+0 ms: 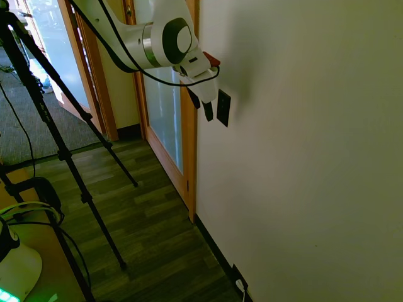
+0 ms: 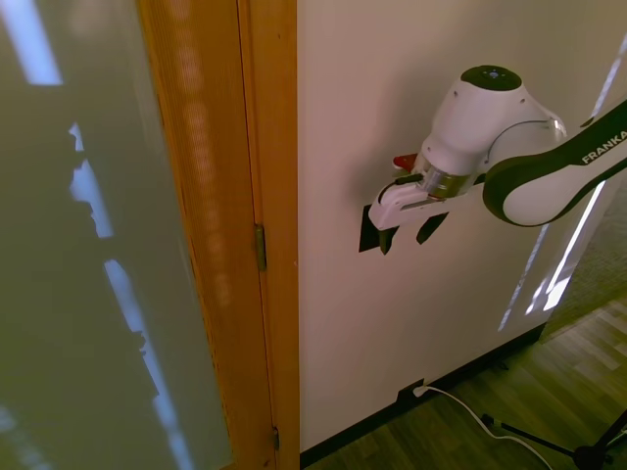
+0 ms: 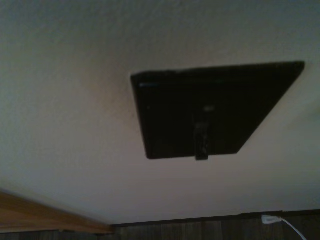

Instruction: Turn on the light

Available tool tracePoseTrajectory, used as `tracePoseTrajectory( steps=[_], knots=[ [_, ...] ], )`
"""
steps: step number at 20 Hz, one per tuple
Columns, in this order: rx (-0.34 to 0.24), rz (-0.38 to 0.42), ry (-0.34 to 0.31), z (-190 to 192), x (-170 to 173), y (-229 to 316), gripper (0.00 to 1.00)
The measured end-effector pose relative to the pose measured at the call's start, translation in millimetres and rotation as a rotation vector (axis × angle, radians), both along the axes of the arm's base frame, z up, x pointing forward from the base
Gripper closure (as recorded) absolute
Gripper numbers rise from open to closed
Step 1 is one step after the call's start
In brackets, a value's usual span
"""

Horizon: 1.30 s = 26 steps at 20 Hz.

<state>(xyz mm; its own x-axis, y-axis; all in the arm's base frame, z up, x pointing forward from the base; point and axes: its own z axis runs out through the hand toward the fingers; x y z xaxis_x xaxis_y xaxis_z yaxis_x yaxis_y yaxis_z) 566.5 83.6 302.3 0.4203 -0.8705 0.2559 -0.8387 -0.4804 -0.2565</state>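
Switch (image 1: 223,107) was a black upright plate on the white wall (image 1: 302,157), just right of the wooden door frame (image 1: 189,151). Gripper (image 1: 202,105) hung right at the switch, fingers spread apart, holding nothing; contact could not be told. Low on the wall sat a smaller plate (image 1: 238,275) with a white plug.

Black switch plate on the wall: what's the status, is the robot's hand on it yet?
Hand open, fingers spread, right at the flat black rectangular switch plate on the white wall. Contact cannot be confirmed. Nothing in between.
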Motion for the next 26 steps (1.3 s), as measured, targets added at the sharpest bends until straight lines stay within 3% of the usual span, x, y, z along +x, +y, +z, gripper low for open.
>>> tracePoseTrajectory(
  steps=[7,12,13,26],
  knots=[
    [0.011,-0.017,-0.004,-1.3,33.0,-6.7,0.00],
    [0.020,-0.012,0.017,-12.7,37.6,-1.9,0.00],
    [0.021,-0.011,0.018,-12.7,37.9,-2.4,1.00],
    [0.031,0.002,0.004,-9.9,47.1,-10.5,1.00]
  ],
)
